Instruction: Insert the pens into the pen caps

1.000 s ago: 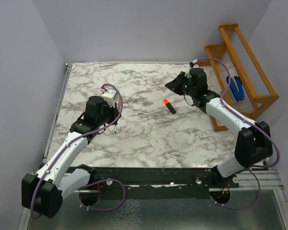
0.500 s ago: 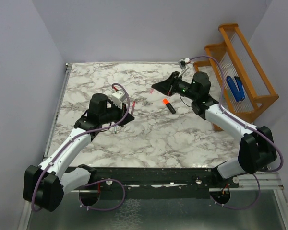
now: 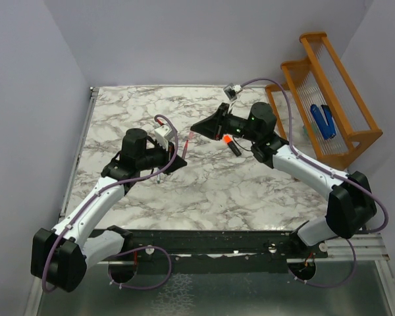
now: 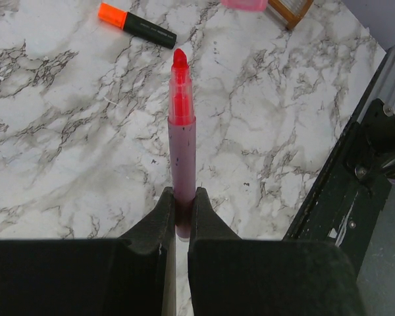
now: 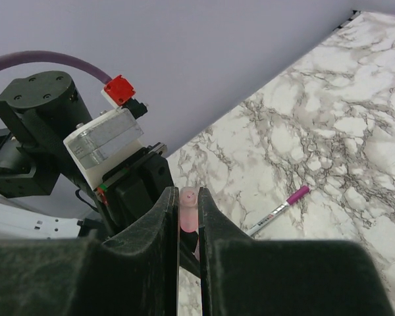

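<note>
My left gripper (image 4: 182, 195) is shut on the lower end of a slim pink pen (image 4: 182, 131), whose red tip points away from me. In the top view the left gripper (image 3: 176, 160) holds the pen (image 3: 185, 150) toward my right gripper (image 3: 197, 129). The right gripper (image 5: 189, 195) is shut on a small translucent pink cap (image 5: 189, 212), which shows at the top edge of the left wrist view (image 4: 245, 4), apart from the pen tip. A stubby black marker with an orange tip (image 3: 232, 145) lies on the table. A whitish-grey pen with a magenta end (image 5: 280, 209) lies by the left arm.
An orange wooden rack (image 3: 347, 141) stands at the right edge with blue chunky objects (image 3: 322, 121) in it. The marble table (image 3: 224, 191) is walled at the back and left. A black rail (image 4: 355, 178) runs along the near edge.
My right gripper has swung left across the table with the cap, close to the left gripper. My left gripper has turned the pen toward it.
</note>
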Tool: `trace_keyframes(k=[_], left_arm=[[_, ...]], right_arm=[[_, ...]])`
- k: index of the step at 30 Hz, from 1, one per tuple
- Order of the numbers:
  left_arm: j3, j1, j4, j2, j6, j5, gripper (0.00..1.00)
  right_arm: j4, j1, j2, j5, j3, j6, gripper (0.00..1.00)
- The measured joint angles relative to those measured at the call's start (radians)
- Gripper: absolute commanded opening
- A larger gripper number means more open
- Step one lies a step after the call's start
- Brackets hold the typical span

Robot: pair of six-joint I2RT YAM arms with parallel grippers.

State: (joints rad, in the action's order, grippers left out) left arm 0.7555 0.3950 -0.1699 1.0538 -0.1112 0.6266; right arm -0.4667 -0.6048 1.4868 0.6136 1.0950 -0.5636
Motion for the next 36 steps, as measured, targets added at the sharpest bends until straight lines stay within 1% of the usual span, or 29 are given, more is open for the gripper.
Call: trace_keyframes(k=[11,20,30,36], left_arm=[[0.000,0.000,0.007,-0.022,-0.002,0.007,0.00],[-0.001,0.000,0.005,-0.029,-0.004,0.006,0.00],[-0.001,0.002,0.011,-0.039,-0.003,0.010,0.00],[-0.001,0.006,0.011,-0.041,-0.004,0.010,0.00]], right_arm=[[0.042,-0.042,0.032,-0.021,0.016,0.031,0.00],[0.042,-0.045,0.030,-0.053,0.016,0.035,0.01],[0.034,-0.054,0.010,-0.131,0.015,0.066,0.01],[0.037,-0.053,0.010,-0.145,0.014,0.079,0.01]])
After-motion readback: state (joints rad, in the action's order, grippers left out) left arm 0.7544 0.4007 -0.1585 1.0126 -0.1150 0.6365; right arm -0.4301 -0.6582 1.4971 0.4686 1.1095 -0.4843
